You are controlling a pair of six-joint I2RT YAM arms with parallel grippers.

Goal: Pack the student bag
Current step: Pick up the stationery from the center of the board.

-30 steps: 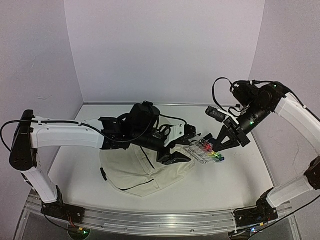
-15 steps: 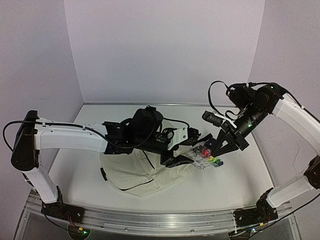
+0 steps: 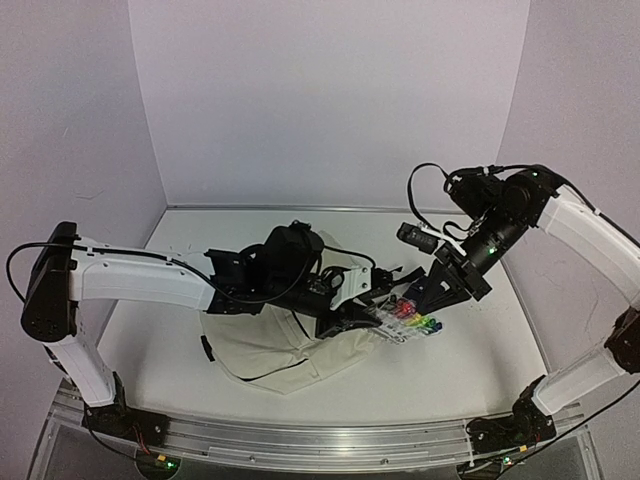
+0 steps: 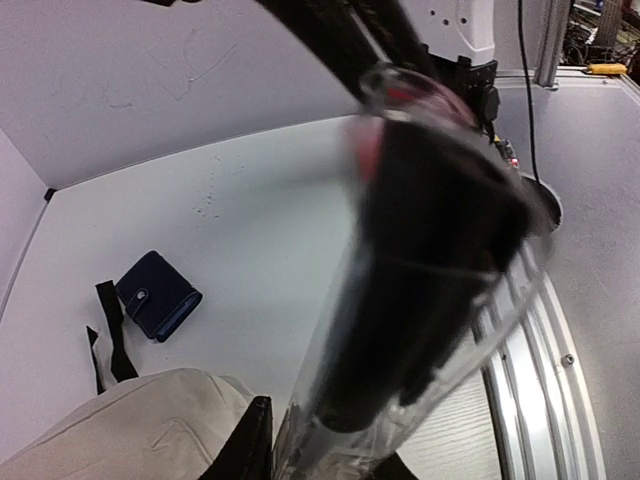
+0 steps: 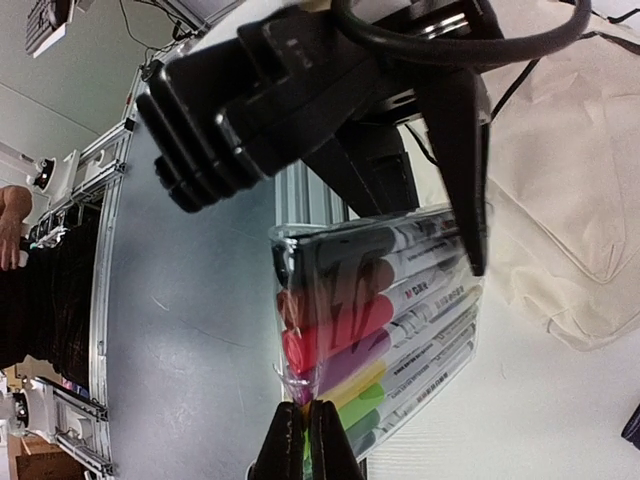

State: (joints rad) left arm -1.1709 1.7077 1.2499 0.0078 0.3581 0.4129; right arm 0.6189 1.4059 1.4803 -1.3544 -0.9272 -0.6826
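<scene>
The left arm [image 3: 140,280] reaches from the left side across the middle of the table [image 3: 470,375]. Beneath its forearm and wrist lies the student bag [image 3: 265,350], a cream fabric backpack with black trim. It is slumped flat on the table, left of centre, with one corner towards the front rail. In the left wrist view a navy pouch [image 4: 158,307] rests on the table beyond the bag's edge, and a black strap [image 4: 108,345] lies just beside the pouch.

At the bag's right edge the left jaws straddle one end of the marker pack [image 3: 408,318], a clear plastic sleeve of coloured markers that sits between the two arms. In the right wrist view one black finger [image 5: 462,150] of the left jaws lies across the pack's corner. The left wrist view shows a dark finger close against the clear plastic. I cannot tell whether the left jaws are clamped on the pack or only stand around it.

The pack is tilted, and caps in black, red, purple, yellow and green show through the sleeve. At its other end the right jaws are closed with their tips together, pinching the thin edge of the sleeve. The right arm [image 3: 590,230] comes down to that end from the upper right of the top view.
</scene>
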